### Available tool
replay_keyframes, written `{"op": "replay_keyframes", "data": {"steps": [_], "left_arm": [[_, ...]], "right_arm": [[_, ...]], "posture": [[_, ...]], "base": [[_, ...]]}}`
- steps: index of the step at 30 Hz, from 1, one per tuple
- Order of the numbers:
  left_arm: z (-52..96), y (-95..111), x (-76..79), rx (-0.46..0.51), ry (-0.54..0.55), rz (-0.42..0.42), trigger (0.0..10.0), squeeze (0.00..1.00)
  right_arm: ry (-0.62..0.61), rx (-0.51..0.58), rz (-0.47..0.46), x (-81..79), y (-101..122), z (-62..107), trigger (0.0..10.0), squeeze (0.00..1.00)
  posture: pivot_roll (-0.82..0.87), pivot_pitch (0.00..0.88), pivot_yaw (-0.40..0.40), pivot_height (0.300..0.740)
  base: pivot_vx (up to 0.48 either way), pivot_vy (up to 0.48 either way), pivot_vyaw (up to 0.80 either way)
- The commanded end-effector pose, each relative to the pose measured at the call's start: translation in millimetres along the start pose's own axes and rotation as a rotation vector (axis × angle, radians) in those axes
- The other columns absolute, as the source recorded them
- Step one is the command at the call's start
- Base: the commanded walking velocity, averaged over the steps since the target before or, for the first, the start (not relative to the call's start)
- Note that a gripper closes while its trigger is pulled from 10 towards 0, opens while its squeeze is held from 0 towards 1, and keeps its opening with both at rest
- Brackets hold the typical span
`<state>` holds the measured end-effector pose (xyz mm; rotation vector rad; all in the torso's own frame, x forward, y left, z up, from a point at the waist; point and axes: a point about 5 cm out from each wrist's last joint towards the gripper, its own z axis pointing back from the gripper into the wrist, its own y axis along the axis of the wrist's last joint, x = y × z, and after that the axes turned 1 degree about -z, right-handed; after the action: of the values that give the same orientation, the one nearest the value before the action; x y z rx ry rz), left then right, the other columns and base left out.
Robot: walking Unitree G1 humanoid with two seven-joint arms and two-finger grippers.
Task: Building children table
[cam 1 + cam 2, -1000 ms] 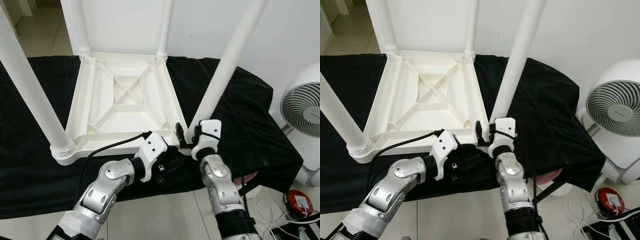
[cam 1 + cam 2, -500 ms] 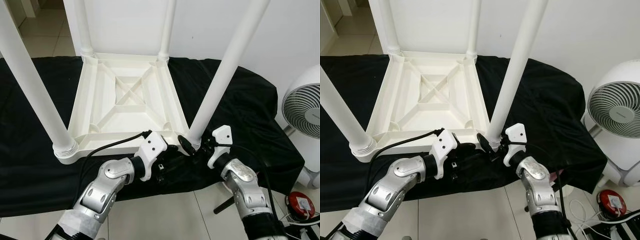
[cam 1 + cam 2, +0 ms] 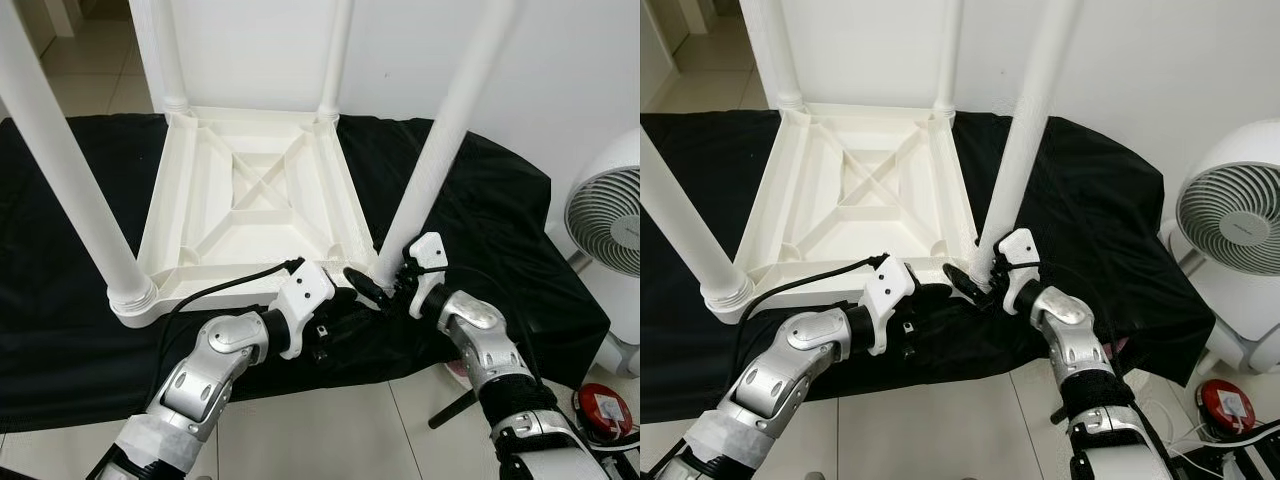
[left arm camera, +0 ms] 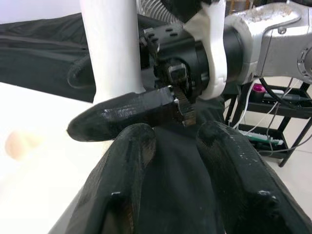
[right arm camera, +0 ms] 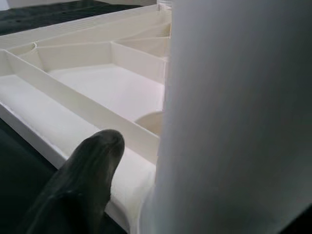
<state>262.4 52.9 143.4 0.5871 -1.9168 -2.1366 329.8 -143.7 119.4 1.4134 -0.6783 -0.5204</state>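
A white plastic children's table (image 3: 245, 215) lies upside down on a black cloth, its legs pointing up. My right gripper (image 3: 378, 290) is at the base of the near right leg (image 3: 430, 170), open around it. One black finger (image 5: 83, 180) shows beside the leg and the other is hidden behind it. My left gripper (image 4: 178, 131) is open just in front of the table's near right corner, low over the cloth, with nothing between its fingers. It points at the right gripper's finger (image 4: 126, 114).
The black cloth (image 3: 480, 230) covers a low platform that ends just in front of my arms. A white fan (image 3: 605, 220) stands at the right. Cables and a red device (image 3: 600, 405) lie on the tiled floor at the lower right.
My right arm swung from in front of the leg out to the right, then came back in closer to the leg's base. The left arm has hardly moved.
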Motion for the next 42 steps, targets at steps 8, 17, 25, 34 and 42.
{"op": "replay_keyframes", "data": {"steps": [8, 17, 25, 34, 42], "left_arm": [[-1.1, 2.1, 0.9, 0.011, -0.001, 0.0, 10.0, 0.0], [-0.3, 1.2, 0.9, 0.009, 0.003, 0.005, 10.0, 0.0], [0.6, -0.3, 4.6, 0.008, 0.004, 0.018, 10.0, 0.0], [0.8, -0.2, 4.9, 0.008, 0.003, 0.019, 10.0, 0.0], [-1.5, 0.8, 5.5, 0.016, 0.002, 0.025, 10.0, 0.0]], "right_arm": [[0.101, -0.033, -0.095, -18.2, -17.9, -7.6, 0.0, 0.0], [0.016, 0.0, -0.129, -21.5, -14.6, -11.9, 10.0, 0.0], [-0.282, 0.067, -0.161, -29.2, -2.6, -11.9, 10.0, 0.0], [-0.564, 0.039, -0.19, -36.4, 0.7, -4.8, 10.0, 0.0], [-0.735, 0.017, -0.211, -49.0, 7.8, -9.2, 10.0, 0.0]], "posture": [[-0.05, 0.0, -0.063, 0.74], [-0.06, 0.0, -0.069, 0.74], [-0.06, 0.0, -0.072, 0.74], [-0.07, 0.0, -0.073, 0.74], [-0.08, 0.0, -0.068, 0.74]], "base": [[0.0, 0.0, 0.0], [0.0, 0.0, 0.0], [0.0, 0.0, 0.0], [0.0, 0.0, 0.0], [0.0, 0.0, 0.0]]}}
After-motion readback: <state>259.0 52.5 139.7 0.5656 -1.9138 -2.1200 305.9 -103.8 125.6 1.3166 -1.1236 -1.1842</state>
